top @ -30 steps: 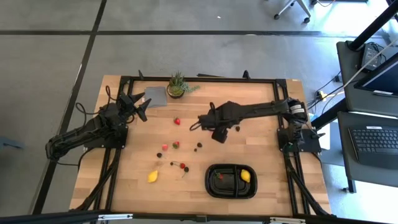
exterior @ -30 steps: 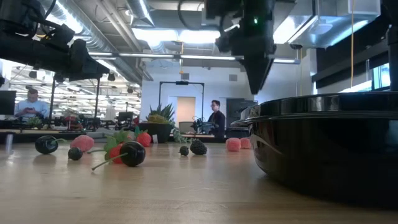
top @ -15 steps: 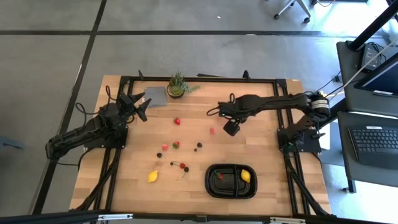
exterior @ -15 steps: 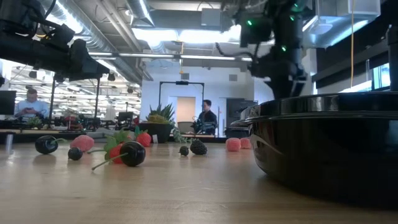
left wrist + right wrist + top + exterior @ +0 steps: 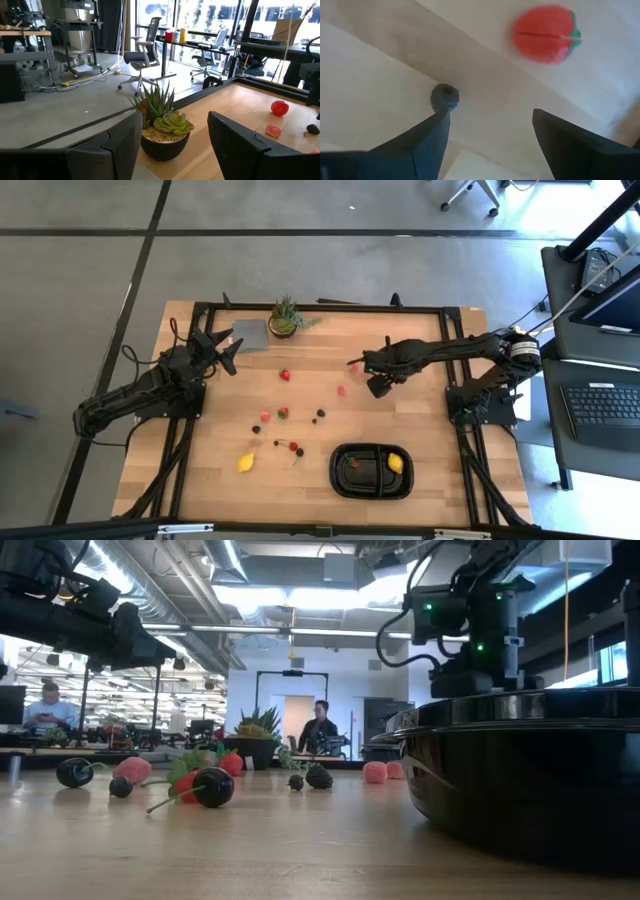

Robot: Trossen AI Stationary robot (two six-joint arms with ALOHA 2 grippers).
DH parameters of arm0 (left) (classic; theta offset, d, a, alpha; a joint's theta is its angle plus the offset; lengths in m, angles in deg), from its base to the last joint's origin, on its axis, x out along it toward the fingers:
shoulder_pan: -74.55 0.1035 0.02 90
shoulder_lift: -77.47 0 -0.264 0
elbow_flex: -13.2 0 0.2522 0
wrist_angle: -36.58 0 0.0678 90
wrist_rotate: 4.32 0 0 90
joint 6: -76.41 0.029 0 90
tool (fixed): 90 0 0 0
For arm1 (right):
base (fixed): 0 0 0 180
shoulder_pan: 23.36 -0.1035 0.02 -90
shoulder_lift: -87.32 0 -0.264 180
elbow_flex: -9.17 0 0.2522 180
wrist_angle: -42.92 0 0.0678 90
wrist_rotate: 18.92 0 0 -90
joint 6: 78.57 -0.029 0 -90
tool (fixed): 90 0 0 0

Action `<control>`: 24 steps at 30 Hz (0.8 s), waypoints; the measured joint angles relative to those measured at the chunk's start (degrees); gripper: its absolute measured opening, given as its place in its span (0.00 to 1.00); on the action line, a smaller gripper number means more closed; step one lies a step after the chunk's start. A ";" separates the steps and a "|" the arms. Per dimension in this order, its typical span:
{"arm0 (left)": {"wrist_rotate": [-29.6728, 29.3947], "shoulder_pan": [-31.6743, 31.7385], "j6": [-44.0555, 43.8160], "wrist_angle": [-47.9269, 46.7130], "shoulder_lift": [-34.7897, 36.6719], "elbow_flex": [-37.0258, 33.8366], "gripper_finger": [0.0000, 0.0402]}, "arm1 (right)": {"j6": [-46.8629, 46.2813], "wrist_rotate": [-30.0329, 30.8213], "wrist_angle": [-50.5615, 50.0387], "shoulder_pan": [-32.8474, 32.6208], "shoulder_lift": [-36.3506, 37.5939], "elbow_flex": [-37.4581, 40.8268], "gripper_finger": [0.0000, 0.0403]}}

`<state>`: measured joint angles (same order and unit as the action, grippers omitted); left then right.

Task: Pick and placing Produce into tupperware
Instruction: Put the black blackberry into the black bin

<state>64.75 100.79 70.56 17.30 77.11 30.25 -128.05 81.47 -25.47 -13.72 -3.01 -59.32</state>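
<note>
The right gripper (image 5: 393, 377) has swung from frame centre toward the right, jaws open and empty, above a red strawberry (image 5: 544, 34). The black tray (image 5: 372, 471), lower centre-right, holds a lemon (image 5: 395, 463); other fruit remains scattered mid-table. The left gripper (image 5: 228, 352) idles open, upper left. The strawberry's exact table position is unclear.

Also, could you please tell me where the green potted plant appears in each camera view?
High view: the potted plant stands at the table's far edge, top centre of the picture.
Low view: the plant is left of centre, far back on the table.
Left wrist view: the plant is at the centre, close up.
Right wrist view: not in it.
Shared landmark: the wooden tabletop it stands on.
</note>
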 joint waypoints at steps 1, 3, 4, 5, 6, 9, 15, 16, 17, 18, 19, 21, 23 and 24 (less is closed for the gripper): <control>0.00 0.00 0.00 0.00 0.00 0.00 0.55 | -1.22 0.04 0.10 -0.23 0.00 0.15 0.71; 0.00 0.00 0.00 0.00 0.00 0.00 0.55 | -2.67 0.05 1.84 -0.72 0.00 0.68 0.71; 0.00 0.00 0.00 0.00 0.00 0.00 0.55 | -2.70 0.03 2.82 -0.90 0.00 0.93 0.71; 0.00 0.00 0.00 0.00 0.00 0.00 0.55 | -2.54 -0.01 3.96 -0.92 0.00 1.20 0.71; 0.00 0.00 0.00 0.00 0.00 0.00 0.55 | -2.43 -0.11 5.58 -0.97 0.00 1.59 0.71; 0.00 0.00 -0.02 0.01 0.00 0.00 0.55 | -2.53 -2.05 10.03 -0.94 0.00 2.69 0.71; 0.00 0.00 -0.07 0.02 0.00 0.00 0.55 | -2.91 -2.50 12.35 -0.95 0.00 4.67 0.71; 0.00 0.00 -0.07 0.02 0.00 0.00 0.55 | -3.06 -2.71 12.76 -0.95 0.00 5.24 0.71; 0.00 0.00 -0.08 0.02 0.00 0.00 0.55 | -3.41 -3.18 13.19 -0.95 0.00 5.89 0.71; 0.02 -0.01 -0.09 0.02 0.00 0.00 0.55 | -4.00 -3.98 13.77 -0.95 0.00 6.56 0.71; 0.01 0.00 -0.09 0.02 0.00 0.00 0.55 | -4.23 -4.80 14.65 -0.95 0.00 7.23 0.71; 0.00 0.00 -0.04 0.02 0.00 0.00 0.55 | -4.31 -5.54 17.06 -1.29 0.00 8.51 0.71; 0.00 0.00 -0.04 0.02 0.00 0.00 0.55 | -4.30 -5.68 19.21 -1.72 0.00 9.69 0.71; 0.00 -0.02 -0.04 0.02 0.00 0.00 0.55 | -4.32 -5.74 19.99 -1.78 0.00 10.09 0.71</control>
<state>64.75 100.77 70.52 17.33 77.11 30.25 -132.37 75.73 -5.48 -15.50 -3.01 -49.23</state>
